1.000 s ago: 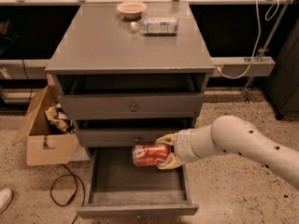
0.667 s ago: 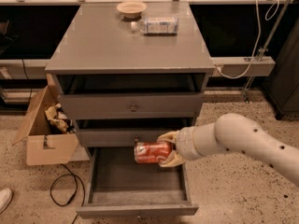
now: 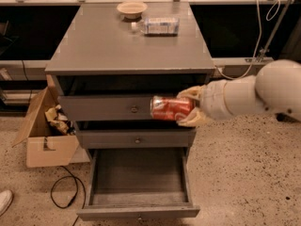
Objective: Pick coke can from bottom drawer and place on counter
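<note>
Gripping coke can point(image 3: 167, 108) before the drawers point(image 3: 108, 109), end effector point(image 3: 187, 108) hides its end.

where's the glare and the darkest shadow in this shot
Camera view: faint sheen on the counter; darkest shadow in the recess under its edge; the bottom drawer is dim inside; the coke can, clamped in the gripper before the top drawer, is brightly lit.

You had a tan bowl point(image 3: 132, 8) at top centre, with a clear bottle point(image 3: 157, 26) lying on its side just right of it, apart. Left of frame: an open cardboard box point(image 3: 44, 142) with crumpled scraps point(image 3: 57, 119) inside. A black cable point(image 3: 66, 194) looped at lower left, and a white shoe tip point(image 3: 4, 201) showed at the edge. A white cord point(image 3: 256, 36) hung upper right. The gripper point(image 3: 186, 109) sat centre right.
</note>
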Controlling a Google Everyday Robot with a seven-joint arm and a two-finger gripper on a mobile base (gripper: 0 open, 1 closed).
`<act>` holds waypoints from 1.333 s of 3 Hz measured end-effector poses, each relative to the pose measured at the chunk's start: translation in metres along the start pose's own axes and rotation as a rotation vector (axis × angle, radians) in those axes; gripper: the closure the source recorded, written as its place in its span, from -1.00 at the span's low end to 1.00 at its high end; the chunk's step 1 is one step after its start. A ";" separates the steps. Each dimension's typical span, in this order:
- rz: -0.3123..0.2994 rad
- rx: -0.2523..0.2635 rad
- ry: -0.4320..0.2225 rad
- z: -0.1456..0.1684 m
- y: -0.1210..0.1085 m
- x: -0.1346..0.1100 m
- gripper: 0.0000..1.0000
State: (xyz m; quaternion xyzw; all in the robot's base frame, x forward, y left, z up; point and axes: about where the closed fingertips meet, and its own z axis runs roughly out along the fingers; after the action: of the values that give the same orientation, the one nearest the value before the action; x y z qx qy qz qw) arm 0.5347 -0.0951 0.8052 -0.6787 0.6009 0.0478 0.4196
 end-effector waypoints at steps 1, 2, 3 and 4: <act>0.060 0.102 -0.024 -0.026 -0.072 0.002 1.00; 0.063 0.172 -0.038 -0.048 -0.108 -0.002 1.00; 0.062 0.174 -0.050 -0.045 -0.112 -0.005 1.00; 0.050 0.197 -0.145 -0.025 -0.143 -0.026 1.00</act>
State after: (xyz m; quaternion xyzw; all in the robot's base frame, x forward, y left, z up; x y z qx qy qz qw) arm 0.6391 -0.1008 0.9092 -0.6136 0.5874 0.0480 0.5255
